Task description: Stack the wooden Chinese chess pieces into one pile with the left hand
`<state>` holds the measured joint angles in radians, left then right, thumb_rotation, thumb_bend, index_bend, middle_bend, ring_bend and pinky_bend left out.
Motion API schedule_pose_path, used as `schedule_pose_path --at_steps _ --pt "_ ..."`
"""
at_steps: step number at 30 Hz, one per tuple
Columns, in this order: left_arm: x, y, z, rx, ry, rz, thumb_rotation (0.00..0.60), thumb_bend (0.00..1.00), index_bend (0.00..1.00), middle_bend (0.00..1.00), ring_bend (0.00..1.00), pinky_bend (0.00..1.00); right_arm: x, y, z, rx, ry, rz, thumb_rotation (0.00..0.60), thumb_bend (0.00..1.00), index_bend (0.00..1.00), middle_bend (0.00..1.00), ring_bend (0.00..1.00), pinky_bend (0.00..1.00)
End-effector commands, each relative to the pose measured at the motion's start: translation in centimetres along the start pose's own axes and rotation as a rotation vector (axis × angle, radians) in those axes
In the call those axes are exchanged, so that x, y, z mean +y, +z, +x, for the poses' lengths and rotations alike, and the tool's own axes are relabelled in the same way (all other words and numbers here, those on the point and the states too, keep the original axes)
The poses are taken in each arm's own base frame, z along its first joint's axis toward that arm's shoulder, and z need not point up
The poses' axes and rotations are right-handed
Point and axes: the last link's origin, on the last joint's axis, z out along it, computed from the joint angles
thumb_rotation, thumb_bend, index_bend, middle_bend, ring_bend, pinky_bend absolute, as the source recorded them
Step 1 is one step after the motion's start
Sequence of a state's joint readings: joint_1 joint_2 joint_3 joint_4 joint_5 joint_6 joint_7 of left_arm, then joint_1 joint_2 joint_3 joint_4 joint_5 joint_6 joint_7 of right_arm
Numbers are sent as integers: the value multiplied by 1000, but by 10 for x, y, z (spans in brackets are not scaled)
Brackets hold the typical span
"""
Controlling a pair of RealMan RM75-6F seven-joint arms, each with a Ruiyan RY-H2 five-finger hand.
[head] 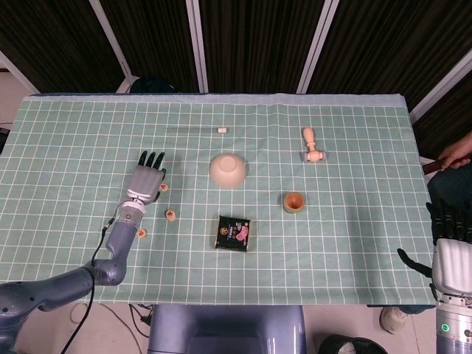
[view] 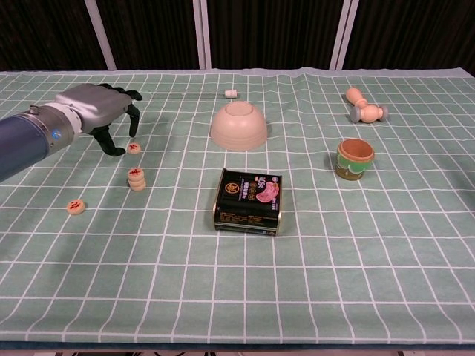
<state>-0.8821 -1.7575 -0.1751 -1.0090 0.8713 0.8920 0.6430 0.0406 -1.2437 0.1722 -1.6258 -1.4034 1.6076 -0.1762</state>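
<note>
Small round wooden chess pieces with red characters lie on the green checked cloth. A short pile (view: 137, 179) (head: 170, 214) stands left of the dark tin. A single piece (view: 133, 147) (head: 163, 187) lies behind it, another (view: 76, 206) (head: 141, 233) nearer the front left. My left hand (view: 104, 110) (head: 145, 181) hovers with fingers spread and curled downward, just above and left of the rear single piece, holding nothing. My right hand (head: 448, 247) hangs off the table's right edge, fingers apart, empty.
An upturned beige bowl (view: 238, 126) sits mid-table, a dark tin (view: 249, 200) in front of it. A green cup (view: 354, 159) and a wooden stamp-like toy (view: 364, 106) lie right. A thin stick with white tip (view: 229, 93) lies at the back.
</note>
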Motion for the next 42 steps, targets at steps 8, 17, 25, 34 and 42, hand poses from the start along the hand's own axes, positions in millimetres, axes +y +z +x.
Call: schedule_pose_path --at_steps 8,17,25,34,42 --pt "6 4 -5 -14 -4 6 600 279 453 6 0 0 0 0 0 1 1 -2 600 233 107 13 0 0" --pt "11 5 -6 -11 9 -1 600 279 476 6 0 0 0 0 0 2 1 -2 600 232 111 13 0 0" --pt "12 5 -7 -9 19 1 600 300 490 7 0 0 0 0 1 4 2 -2 600 232 111 13 0 0" --pt "10 5 -6 -9 26 7 600 306 501 7 0 0 0 0 1 4 3 -2 600 232 111 13 0 0" --pt "10 5 -10 -26 28 13 600 310 505 7 0 0 0 0 1 5 4 -4 600 233 111 13 0 0"
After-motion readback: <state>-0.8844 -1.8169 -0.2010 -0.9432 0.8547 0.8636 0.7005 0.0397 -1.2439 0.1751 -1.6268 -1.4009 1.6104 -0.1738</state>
